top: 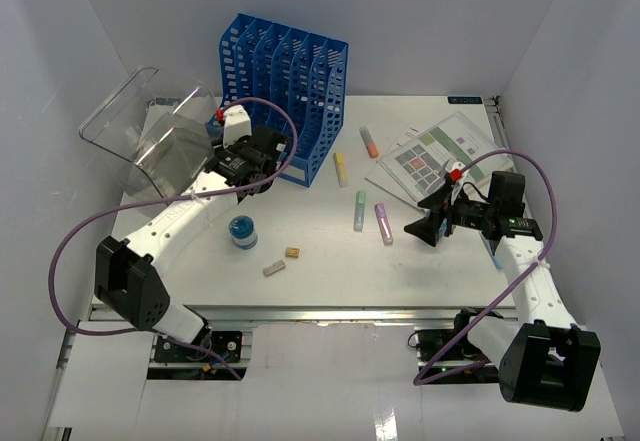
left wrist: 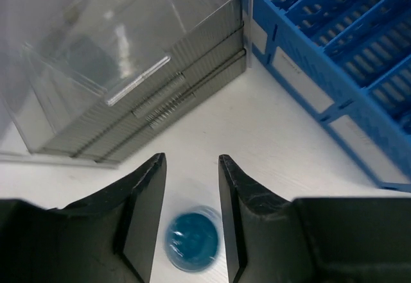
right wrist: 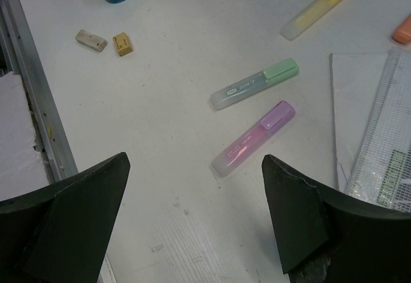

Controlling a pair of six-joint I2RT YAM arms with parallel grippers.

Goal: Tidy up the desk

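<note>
Top external view shows the desk [top: 330, 281] running from the arm bases at 6 o'clock out to the blue file rack [top: 285, 91] at 12 o'clock. A clear plastic box [top: 160, 146] stands at 10 o'clock and printed sheets [top: 435, 156] lie at 2 o'clock. Loose around the centre are a yellow highlighter [top: 341, 169], an orange highlighter [top: 370, 142], a green highlighter [top: 359, 210] and a purple highlighter [top: 384, 223]. Two small blocks [top: 274, 268] sit toward 7 o'clock.

Your right gripper [right wrist: 192, 161] hangs spread wide and empty over the purple highlighter, but that arm is still; the left one is at work. In the right wrist view the barrel runs from 7 to 1 o'clock while your fingers stand at 9 and 3. If you mean to pick the highlighter up, turn the wrist until the jaws cross the barrel squarely, then come down over its middle. The green highlighter lies just beside it at 12 o'clock, so keep the far finger out of that narrow gap or you may nudge both.

Your left gripper [left wrist: 191, 161] hovers between the clear plastic box and the blue file rack, jaws part-way apart and holding nothing. The blue-lidded jar [left wrist: 192, 241] shows through the gap, down on the desk at 6 o'clock. If you mean to take it, widen the jaws first and centre them on the lid. It is round and will probably skid if one finger touches early.
</note>
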